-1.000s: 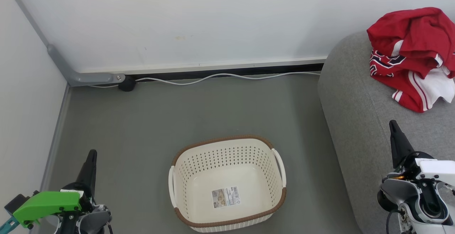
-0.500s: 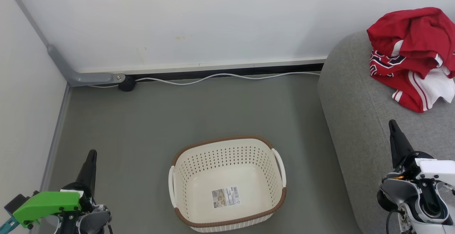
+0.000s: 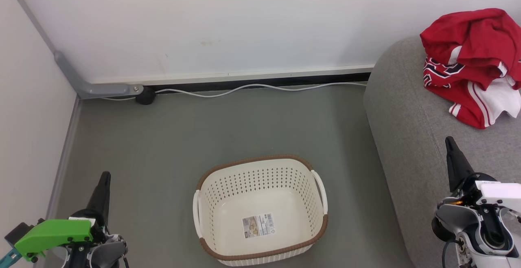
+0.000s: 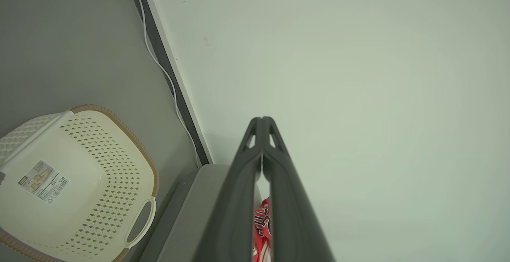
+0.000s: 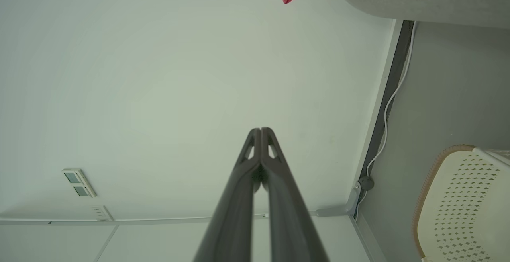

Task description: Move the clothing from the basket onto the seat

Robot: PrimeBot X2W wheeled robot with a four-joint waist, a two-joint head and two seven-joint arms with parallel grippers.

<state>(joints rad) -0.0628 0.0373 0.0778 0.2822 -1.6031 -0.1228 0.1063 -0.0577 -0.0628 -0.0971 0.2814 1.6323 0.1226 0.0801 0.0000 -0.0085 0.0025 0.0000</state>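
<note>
The red clothing [image 3: 472,64] lies in a heap on the light-grey seat [image 3: 407,125] at the right, white stripes and panels showing. The cream basket [image 3: 260,211] with its brown rim stands on the floor in the middle, with just a label sticker on its bottom. My left gripper [image 3: 105,175] is shut at the lower left, well left of the basket. Over the seat's front part my right gripper [image 3: 449,140] is shut, below the clothing and apart from it. The left wrist view shows the left gripper [image 4: 261,119] with tips together, nothing held. In the right wrist view the right gripper [image 5: 260,130] looks the same.
A white cable [image 3: 260,88] runs along the dark skirting at the wall's foot, with a black plug [image 3: 145,95] at a grey conduit [image 3: 93,86] in the left corner. Walls close off the back and left. Grey floor [image 3: 228,125] lies around the basket.
</note>
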